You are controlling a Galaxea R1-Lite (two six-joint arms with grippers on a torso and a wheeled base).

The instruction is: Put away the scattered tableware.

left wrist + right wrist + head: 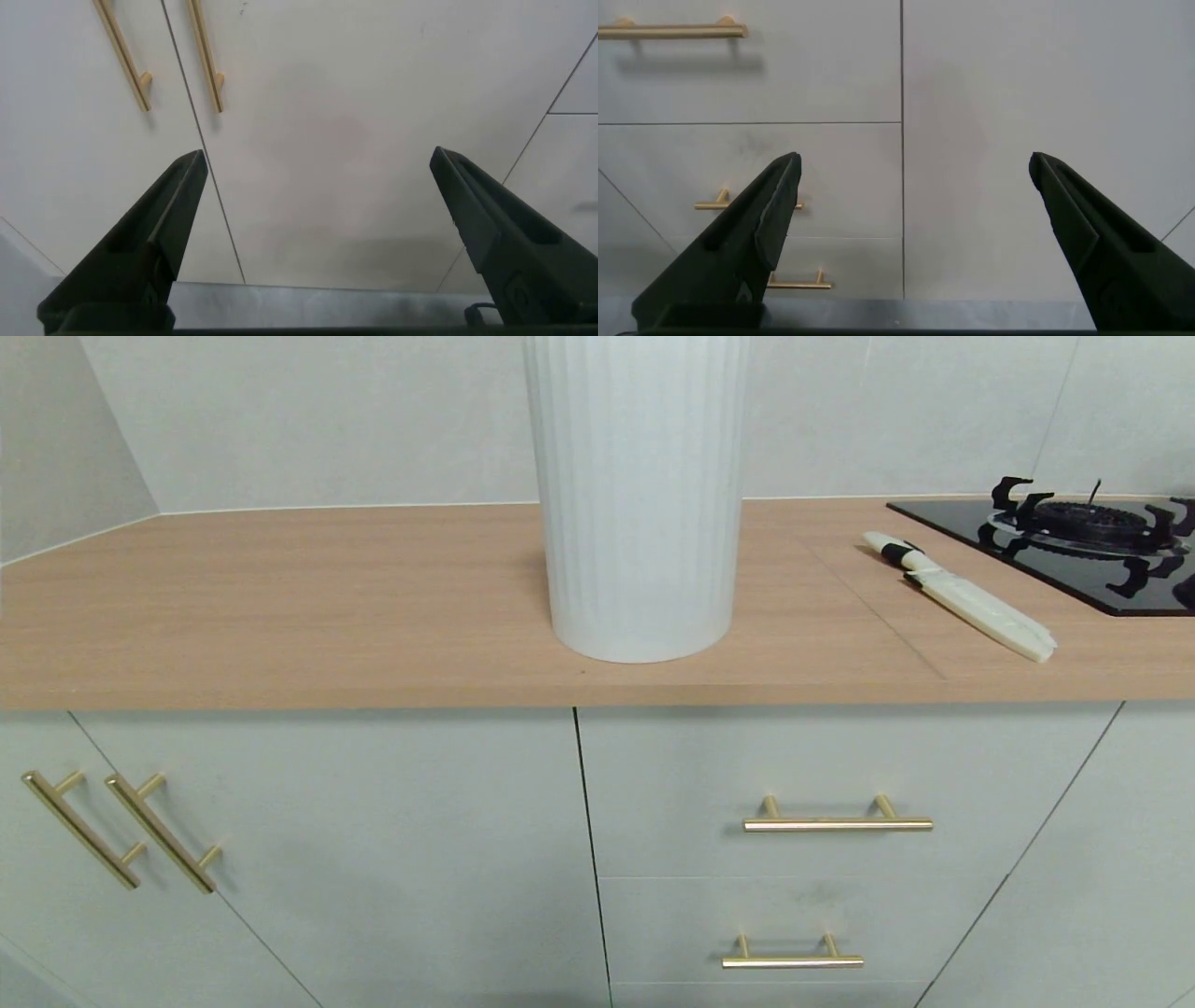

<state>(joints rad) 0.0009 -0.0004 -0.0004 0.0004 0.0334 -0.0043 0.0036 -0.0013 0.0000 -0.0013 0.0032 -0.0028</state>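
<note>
Centrally, ribbed white holder [639, 523] on counter [280, 607], knife [962, 597] beside stove [1074, 546].

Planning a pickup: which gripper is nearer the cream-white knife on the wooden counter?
Likely right: right gripper faces gold-handled drawers near the knife; left gripper faces far door handles.

A cream knife [957, 595] with black bands on its handle lies flat and diagonal on the right of the wooden counter [280, 607]. A tall white ribbed container [639, 495] stands upright mid-counter.
</note>
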